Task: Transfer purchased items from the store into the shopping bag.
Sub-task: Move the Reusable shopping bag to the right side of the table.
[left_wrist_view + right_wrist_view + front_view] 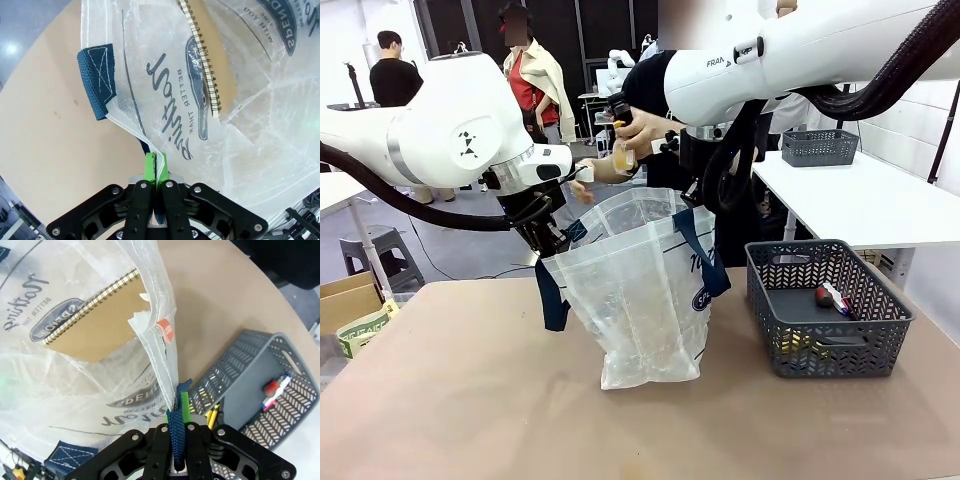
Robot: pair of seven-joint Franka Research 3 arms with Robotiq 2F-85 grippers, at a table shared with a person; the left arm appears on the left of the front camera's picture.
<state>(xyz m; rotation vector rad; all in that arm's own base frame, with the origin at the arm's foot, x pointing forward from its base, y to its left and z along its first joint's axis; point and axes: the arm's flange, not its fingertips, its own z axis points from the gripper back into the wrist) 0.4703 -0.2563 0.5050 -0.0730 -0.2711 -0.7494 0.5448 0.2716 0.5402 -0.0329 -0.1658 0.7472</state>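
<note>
Shopping bag (640,300), translucent whitish plastic, navy handles | stands open between grippers | left gripper (155,166) clamped on its rim | right gripper (178,407) clamped on its strap

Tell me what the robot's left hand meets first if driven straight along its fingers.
The left hand, shut on the shopping bag, would push into that bag's plastic wall first. The spiral notebook inside lies further on, depth unclear.

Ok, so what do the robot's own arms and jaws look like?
The left arm and right arm are glossy white rounded shells trailing black ribbed cables; the right bears dark lettering. Black bolted jaws carry bright green pads.
</note>
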